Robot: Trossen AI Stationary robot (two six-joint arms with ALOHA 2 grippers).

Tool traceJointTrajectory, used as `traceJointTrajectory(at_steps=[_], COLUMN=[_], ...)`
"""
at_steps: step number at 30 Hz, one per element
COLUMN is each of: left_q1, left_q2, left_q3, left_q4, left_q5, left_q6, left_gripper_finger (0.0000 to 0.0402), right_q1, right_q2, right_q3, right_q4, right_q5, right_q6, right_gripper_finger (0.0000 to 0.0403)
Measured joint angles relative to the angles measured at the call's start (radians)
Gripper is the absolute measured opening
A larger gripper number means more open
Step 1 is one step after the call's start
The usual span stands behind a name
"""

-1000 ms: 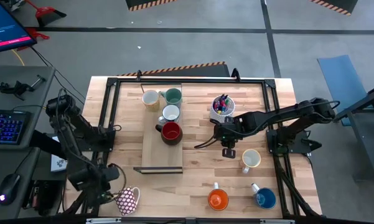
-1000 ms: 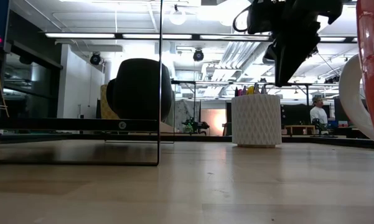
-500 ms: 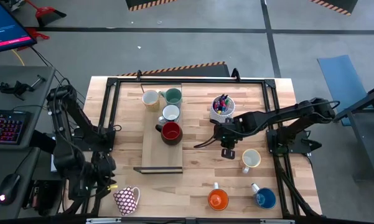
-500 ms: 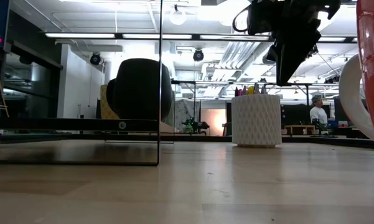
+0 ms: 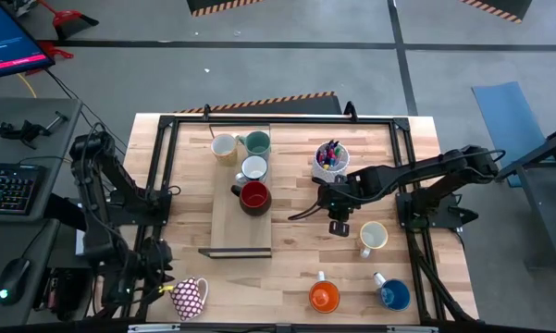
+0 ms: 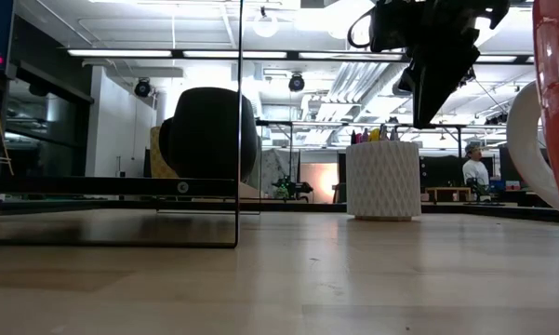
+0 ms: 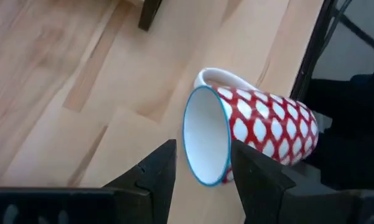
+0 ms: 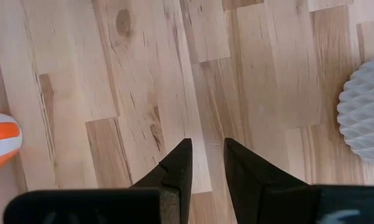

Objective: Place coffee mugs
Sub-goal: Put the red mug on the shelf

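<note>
A red mug with a white pattern (image 7: 261, 134) lies on its side near the table's near left corner (image 5: 191, 298), its mouth toward my left gripper (image 7: 202, 177). That gripper is open, a finger on either side of the rim's lower part; I see no touch. Cream (image 5: 224, 147), teal (image 5: 257, 142), white (image 5: 253, 168) and dark red (image 5: 254, 196) mugs stand on a wooden board (image 5: 240, 231). A cream mug (image 5: 373, 238), an orange mug (image 5: 324, 297) and a blue mug (image 5: 393, 294) stand on the table. My right gripper (image 5: 338, 224) hangs narrowly open above bare wood (image 8: 206, 162).
A white cup of coloured pens (image 5: 330, 159) stands just beyond my right gripper and shows in the low view as the pen cup (image 6: 382, 180). A black metal frame (image 5: 166, 166) runs round the tabletop. Bare wood lies between the board and the near mugs.
My left arm has shifted slightly sideways toward the patterned mug, and its wrist has turned. The mug has stayed where it lay. My right arm has kept still.
</note>
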Motion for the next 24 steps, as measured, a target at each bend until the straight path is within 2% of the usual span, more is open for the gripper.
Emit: traceJointTrajectory(at_steps=[19,24], left_q1=[0.0,0.0], left_q2=[0.0,0.0], left_q3=[-0.049,-0.049], left_q4=[0.121,0.211], left_q5=[-0.019,-0.019], left_q6=[0.035,0.071], left_gripper_finger=[0.014,0.014], right_q1=[0.0,0.0], right_q2=[0.0,0.0], right_q3=[0.0,0.0], right_q4=[0.0,0.0], right_q5=[0.001,0.001], right_q6=[0.003,0.025], right_gripper_finger=[0.0071,0.0071])
